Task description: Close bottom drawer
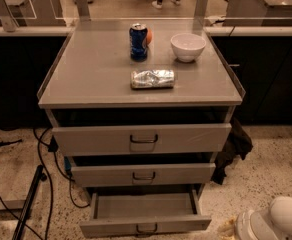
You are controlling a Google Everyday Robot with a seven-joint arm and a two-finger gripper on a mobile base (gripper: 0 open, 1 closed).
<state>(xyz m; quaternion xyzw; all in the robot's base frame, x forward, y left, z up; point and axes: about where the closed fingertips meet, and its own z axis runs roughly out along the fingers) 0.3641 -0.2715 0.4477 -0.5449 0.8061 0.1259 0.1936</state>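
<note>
The bottom drawer (145, 225) of the grey metal cabinet is pulled out far and its inside shows empty. Its narrow front panel with a small dark loop handle (147, 228) sits at the lower edge of the camera view. The two drawers above it stand slightly out. My gripper (230, 227) is low at the bottom right, just right of the drawer's front corner and apart from it. Behind it is the white rounded arm (282, 220).
On the cabinet top (91, 74) stand a blue can (138, 41), a white bowl (188, 46) and a silver can lying on its side. Cables (42, 156) and a dark stand leg (27, 206) lie on the floor at left. A dark cloth (233, 146) hangs at the cabinet's right.
</note>
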